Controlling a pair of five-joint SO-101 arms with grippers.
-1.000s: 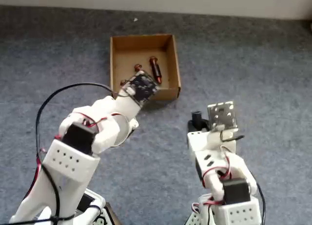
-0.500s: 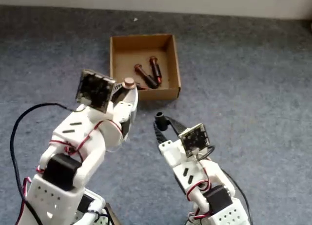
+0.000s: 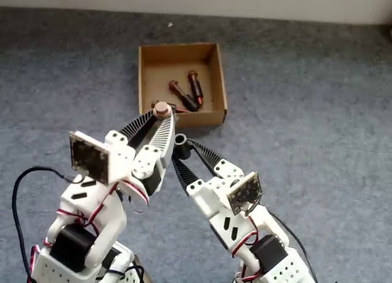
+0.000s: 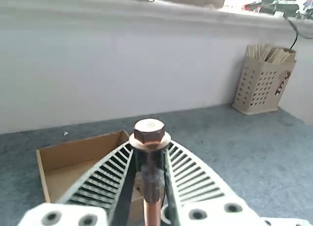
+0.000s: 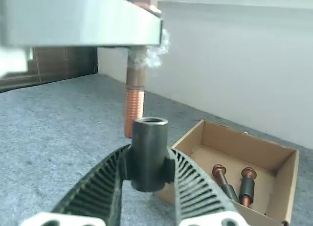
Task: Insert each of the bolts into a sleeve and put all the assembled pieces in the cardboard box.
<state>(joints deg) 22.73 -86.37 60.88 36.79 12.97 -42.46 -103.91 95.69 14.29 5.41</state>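
Copper-coloured bolt (image 3: 162, 108), head up, is clamped upright in the left hand (image 3: 158, 116) near the cardboard box (image 3: 144, 68), just beside the dark sleeve (image 3: 180, 139) gripped upright by the right hand (image 3: 182, 149); three assembled pieces (image 3: 190, 93) lie in the box.

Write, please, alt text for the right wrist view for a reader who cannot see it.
The right gripper holds a dark sleeve upright. Just beyond it, a copper bolt hangs threads-down from the left gripper, not yet in the sleeve. Behind, a cardboard box on grey carpet holds two visible assembled pieces.
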